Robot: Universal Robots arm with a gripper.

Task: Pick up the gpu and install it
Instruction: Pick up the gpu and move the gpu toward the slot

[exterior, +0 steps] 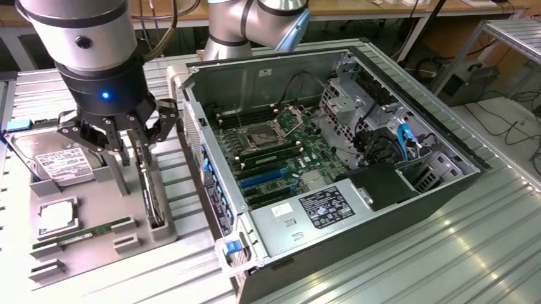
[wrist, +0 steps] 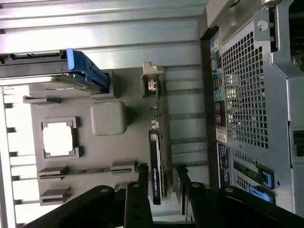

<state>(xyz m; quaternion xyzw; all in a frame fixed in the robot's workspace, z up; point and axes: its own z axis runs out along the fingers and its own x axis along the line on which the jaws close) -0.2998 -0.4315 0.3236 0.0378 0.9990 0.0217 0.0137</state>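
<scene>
While spread apart and empty, hovered with black metal-fingered gripper astride one thin, flat, dark gpu card.
Stood on edge directly beneath, slotted in a grey plastic tray, long axis running out between the fingers. Counted alongside: one silver white-labelled hard drive, one narrow green memory stick, one square processor, one open black computer case.

Bright, even light, glare (blown white) on table
</scene>
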